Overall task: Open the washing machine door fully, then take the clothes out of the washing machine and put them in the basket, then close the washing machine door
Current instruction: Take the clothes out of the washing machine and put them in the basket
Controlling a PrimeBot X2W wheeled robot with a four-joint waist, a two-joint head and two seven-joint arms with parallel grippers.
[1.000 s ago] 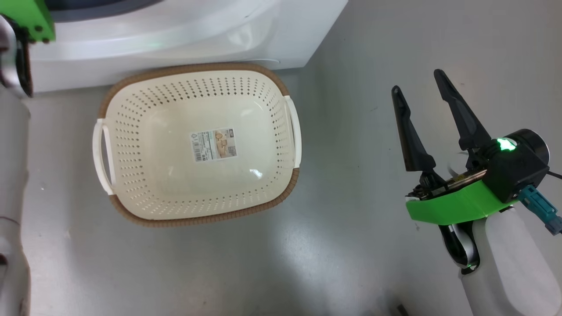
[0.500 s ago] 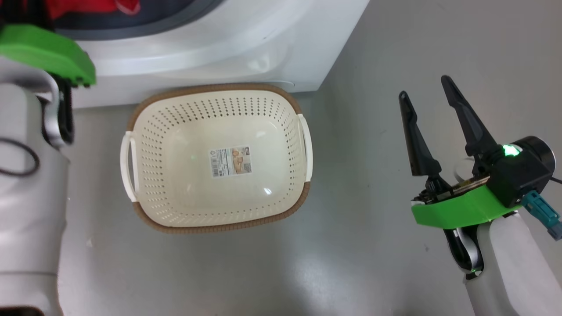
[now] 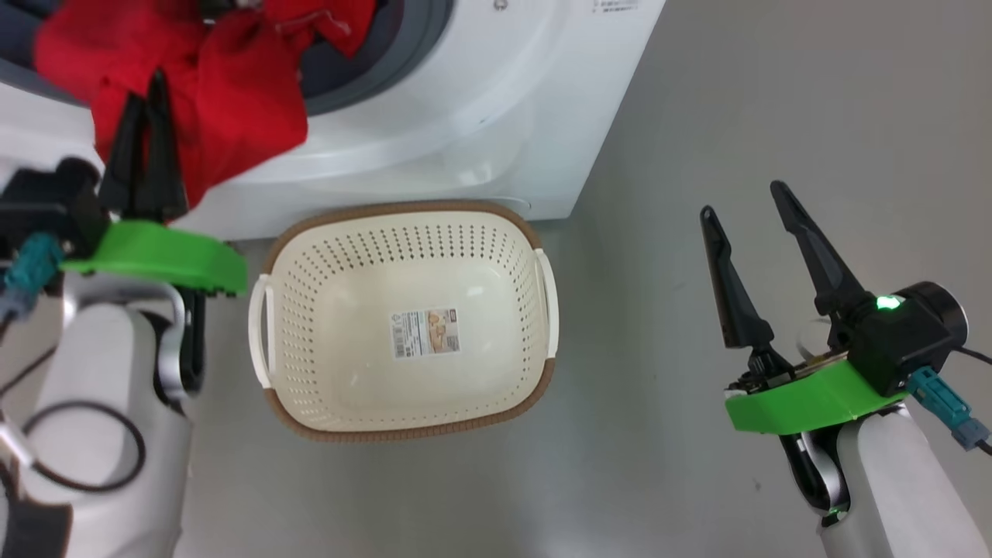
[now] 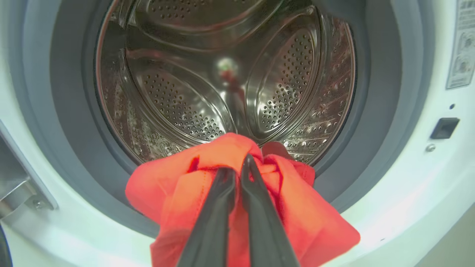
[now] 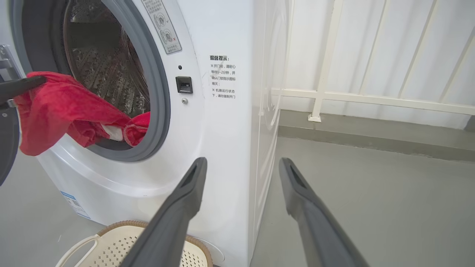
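My left gripper is shut on the red clothes, which hang out of the washing machine over its grey gasket. In the left wrist view the gripper pinches a bunch of the clothes in front of the steel drum. The basket stands on the floor just below the machine's front, with nothing in it but a label. My right gripper hovers open to the right of the basket, holding nothing. The washing machine door shows as a dark edge at far left, swung open.
Grey floor lies to the right of the machine. A white railing and a pale wall stand beyond the machine's right side. A black cable loop hangs on my left forearm.
The head camera has tilted up, so the basket sits lower in view. My left gripper has come into sight pulling the red clothes out over the machine's rim. The right gripper stays open.
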